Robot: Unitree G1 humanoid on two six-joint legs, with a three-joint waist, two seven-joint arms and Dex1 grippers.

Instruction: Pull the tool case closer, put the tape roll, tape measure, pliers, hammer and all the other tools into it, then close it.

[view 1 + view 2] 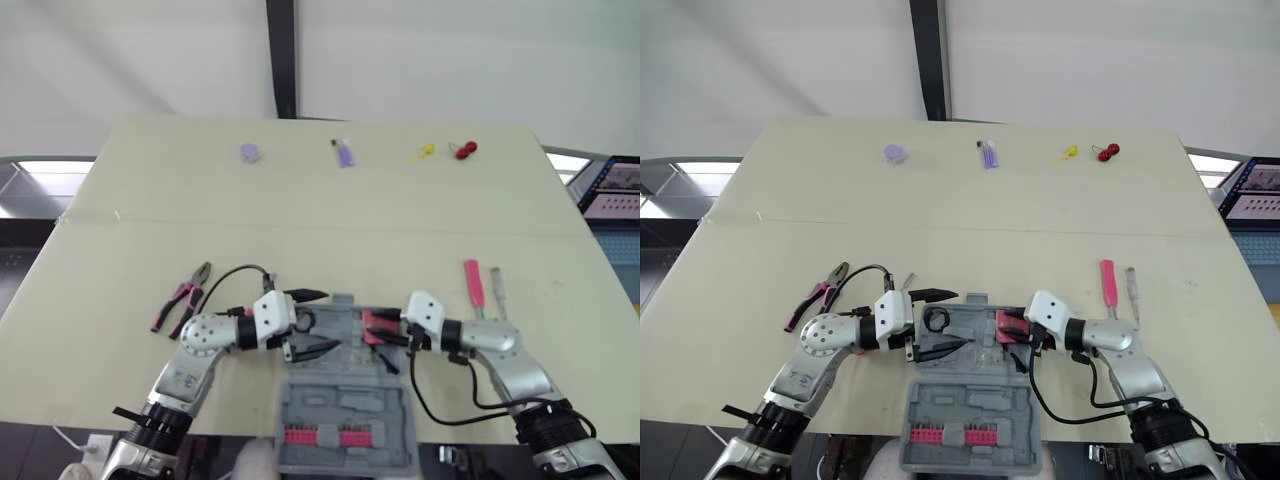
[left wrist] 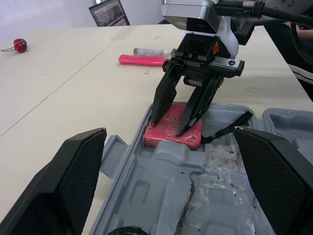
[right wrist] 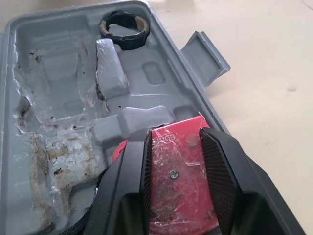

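The grey tool case [image 1: 300, 400] lies open at the table's front edge, its lid nearest me. A black tape roll [image 3: 124, 23] sits in a round pocket at the left end of the tray. My left gripper [image 1: 318, 322] hovers open over that end with nothing between its fingers. My right gripper [image 1: 385, 335] is shut on the red tape measure [image 2: 171, 134], which is set down at the tray's right end. Pink-handled pliers [image 1: 182, 297] lie on the table left of the case. A pink-handled hammer [image 1: 472, 283] and a clear-handled screwdriver [image 1: 497, 283] lie to the right.
Along the far edge lie a purple roll [image 1: 250, 152], a purple tool [image 1: 343, 153], a small yellow item [image 1: 424, 151] and a red one [image 1: 465, 150]. The case lid holds pink bit strips [image 1: 320, 436]. Black cables trail from both wrists.
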